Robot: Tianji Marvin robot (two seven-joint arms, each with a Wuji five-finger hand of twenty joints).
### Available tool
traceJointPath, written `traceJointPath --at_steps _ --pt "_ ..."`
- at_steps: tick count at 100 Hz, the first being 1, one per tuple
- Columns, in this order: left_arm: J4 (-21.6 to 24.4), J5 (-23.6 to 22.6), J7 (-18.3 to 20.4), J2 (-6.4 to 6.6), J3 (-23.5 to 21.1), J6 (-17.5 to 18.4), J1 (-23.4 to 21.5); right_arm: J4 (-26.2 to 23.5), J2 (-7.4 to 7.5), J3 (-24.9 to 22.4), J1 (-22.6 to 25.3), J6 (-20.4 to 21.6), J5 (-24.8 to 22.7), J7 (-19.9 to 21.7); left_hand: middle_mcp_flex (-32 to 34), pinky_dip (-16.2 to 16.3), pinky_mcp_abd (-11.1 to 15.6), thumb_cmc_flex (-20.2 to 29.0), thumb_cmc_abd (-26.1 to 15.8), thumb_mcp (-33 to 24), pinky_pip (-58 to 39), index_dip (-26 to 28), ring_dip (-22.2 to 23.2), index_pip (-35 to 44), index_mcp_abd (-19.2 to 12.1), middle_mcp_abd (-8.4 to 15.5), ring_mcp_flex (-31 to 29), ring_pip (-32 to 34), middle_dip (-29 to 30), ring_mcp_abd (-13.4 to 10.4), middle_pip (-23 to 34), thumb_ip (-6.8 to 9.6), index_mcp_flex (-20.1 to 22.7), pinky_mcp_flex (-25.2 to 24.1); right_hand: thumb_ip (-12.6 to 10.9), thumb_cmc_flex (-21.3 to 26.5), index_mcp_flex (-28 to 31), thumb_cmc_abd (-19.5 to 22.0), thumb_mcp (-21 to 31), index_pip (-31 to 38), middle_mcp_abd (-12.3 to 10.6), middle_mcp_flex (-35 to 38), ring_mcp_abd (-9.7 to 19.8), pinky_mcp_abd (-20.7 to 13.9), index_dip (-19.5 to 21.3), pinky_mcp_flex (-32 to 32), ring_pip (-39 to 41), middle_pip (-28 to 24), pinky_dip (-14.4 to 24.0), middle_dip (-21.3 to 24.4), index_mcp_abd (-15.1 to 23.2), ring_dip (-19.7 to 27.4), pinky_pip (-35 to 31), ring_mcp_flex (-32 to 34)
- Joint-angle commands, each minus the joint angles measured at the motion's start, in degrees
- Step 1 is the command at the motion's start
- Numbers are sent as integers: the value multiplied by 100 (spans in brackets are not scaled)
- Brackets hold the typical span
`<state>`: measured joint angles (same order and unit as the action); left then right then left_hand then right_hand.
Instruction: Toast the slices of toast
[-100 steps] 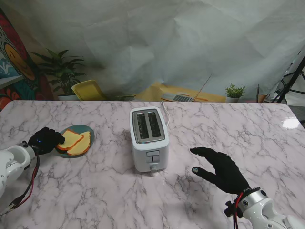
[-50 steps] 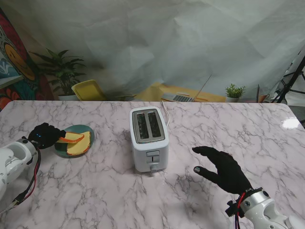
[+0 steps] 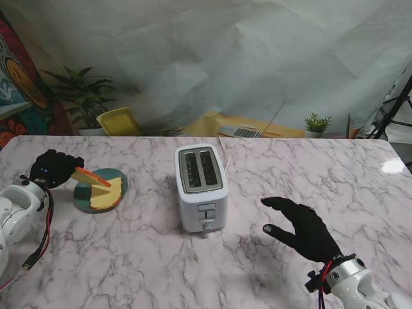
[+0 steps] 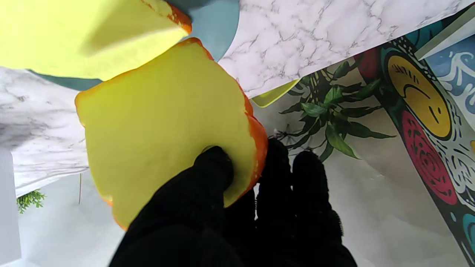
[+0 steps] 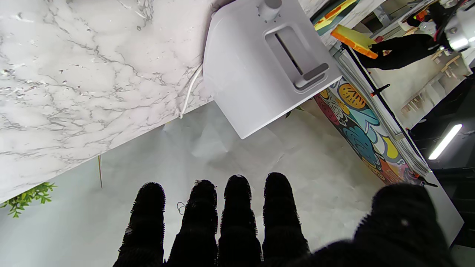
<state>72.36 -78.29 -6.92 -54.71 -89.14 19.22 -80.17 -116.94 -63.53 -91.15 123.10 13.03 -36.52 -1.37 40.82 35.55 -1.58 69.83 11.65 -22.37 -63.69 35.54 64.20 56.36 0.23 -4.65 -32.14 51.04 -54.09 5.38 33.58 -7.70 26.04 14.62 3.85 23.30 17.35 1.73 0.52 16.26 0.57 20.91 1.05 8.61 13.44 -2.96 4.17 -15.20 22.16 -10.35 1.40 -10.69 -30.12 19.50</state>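
The stand view is showing you the left hand at the left edge of the frame, its fingers closing on one toast slice and holding it tilted, raised off the teal plate — the thumb is pressing on the slice's face in the left wrist view, with the other fingers behind its crust. A second toast slice is lying flat on that plate, just beside the lifted one. The white toaster is standing in the middle of the frame on the marble table, both slots facing up and its lever on the face nearer to you. At the lower right of the frame you are seeing the right hand hovering well apart from the toaster — its fingers are spreading wide and gripping nothing. In the right wrist view the four fingertips are standing in a row, apart from each other, with the toaster's lever side ahead of them.
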Motion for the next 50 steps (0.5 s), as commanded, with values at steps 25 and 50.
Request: traceJointPath --at_steps 25,50 --pt "537 247 -12 -176 -150 -262 -66 -14 -24 -33 82 36 22 -63 368 153 -90 413 -25 -336 -99 854 131 1063 -379 203 -259 -24 -9 120 455 77 700 38 -116 122 149 159 -133 73 -118 113 195 18 -151 17 35 -21 -20 -29 129 134 -53 108" --pt "1147 418 -189 -303 -287 -446 -276 -12 -10 -11 57 47 22 -3 413 180 -101 413 -30 -293 -84 866 145 1040 -387 210 -312 -51 -2 103 421 72 699 97 -115 147 122 100 -135 65 -116 88 199 1 -159 16 34 -22 -29 -31 95 137 -58 98"
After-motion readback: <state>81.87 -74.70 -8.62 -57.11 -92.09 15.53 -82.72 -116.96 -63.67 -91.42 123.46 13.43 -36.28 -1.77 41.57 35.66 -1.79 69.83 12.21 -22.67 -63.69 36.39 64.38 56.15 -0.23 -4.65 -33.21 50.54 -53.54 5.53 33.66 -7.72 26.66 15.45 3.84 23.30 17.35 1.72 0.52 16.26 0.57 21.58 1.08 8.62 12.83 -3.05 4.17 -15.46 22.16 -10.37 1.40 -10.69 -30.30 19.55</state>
